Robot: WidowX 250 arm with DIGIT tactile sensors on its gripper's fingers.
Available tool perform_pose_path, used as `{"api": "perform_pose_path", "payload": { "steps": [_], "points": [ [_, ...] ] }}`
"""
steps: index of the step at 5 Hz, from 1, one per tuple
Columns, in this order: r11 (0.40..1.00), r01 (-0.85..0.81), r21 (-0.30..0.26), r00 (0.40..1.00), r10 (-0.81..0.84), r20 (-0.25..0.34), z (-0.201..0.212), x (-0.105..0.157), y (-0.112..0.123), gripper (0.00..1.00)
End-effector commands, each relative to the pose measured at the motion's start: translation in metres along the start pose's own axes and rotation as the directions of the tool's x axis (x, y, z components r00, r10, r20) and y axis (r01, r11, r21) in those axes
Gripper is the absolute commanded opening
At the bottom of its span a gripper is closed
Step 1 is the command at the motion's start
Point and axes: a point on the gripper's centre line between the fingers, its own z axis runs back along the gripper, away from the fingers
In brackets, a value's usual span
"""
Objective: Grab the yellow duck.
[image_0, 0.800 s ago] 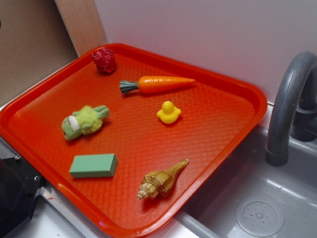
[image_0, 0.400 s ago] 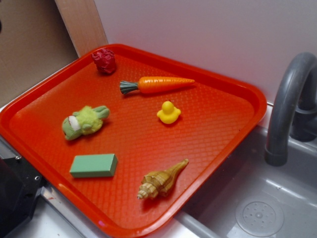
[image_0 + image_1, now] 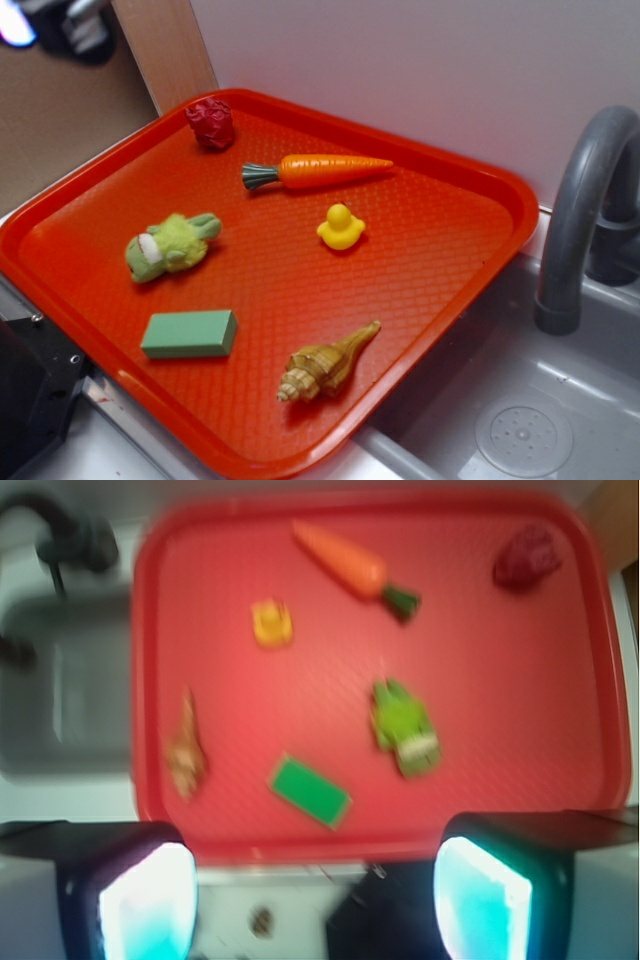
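The yellow duck (image 3: 340, 227) sits upright on the red tray (image 3: 440, 270), right of centre, just below the carrot. From the wrist view the yellow duck (image 3: 272, 623) shows far off, up and to the left. My gripper (image 3: 315, 900) hangs high over the tray's near edge, open, with nothing between its pale fingers (image 3: 148, 905). In the exterior view only a blurred piece of my arm (image 3: 60, 28) shows, in the top left corner, far from the duck.
The tray also holds an orange carrot (image 3: 320, 169), a dark red crumpled lump (image 3: 211, 122), a lime-green plush toy (image 3: 168, 245), a green block (image 3: 189, 333) and a brown shell (image 3: 325, 364). A grey faucet (image 3: 580, 210) and sink (image 3: 520, 420) lie to the right.
A blurred part of my arm has come into the exterior view at the top left corner. The duck and the other things on the tray have not moved.
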Motion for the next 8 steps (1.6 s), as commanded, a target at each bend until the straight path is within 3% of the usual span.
{"api": "perform_pose_path", "payload": {
  "steps": [1,2,4,5,6,8],
  "points": [
    [0.954,-0.297,0.034,0.943,0.288,0.165,-0.015,0.054,-0.016,1.0],
    [0.898,-0.432,0.088,0.892,0.411,0.189,-0.052,0.074,-0.015,1.0],
    [0.855,-0.502,0.13,0.858,0.475,0.194,-0.12,0.086,0.001,1.0],
    [0.885,-0.461,0.056,0.878,0.447,0.169,-0.144,0.085,0.012,1.0],
    [0.896,-0.443,0.014,0.883,0.434,0.181,-0.16,0.089,0.012,1.0],
    [0.904,-0.416,-0.1,0.891,0.427,0.154,-0.171,0.099,-0.009,1.0]
  ]
}}
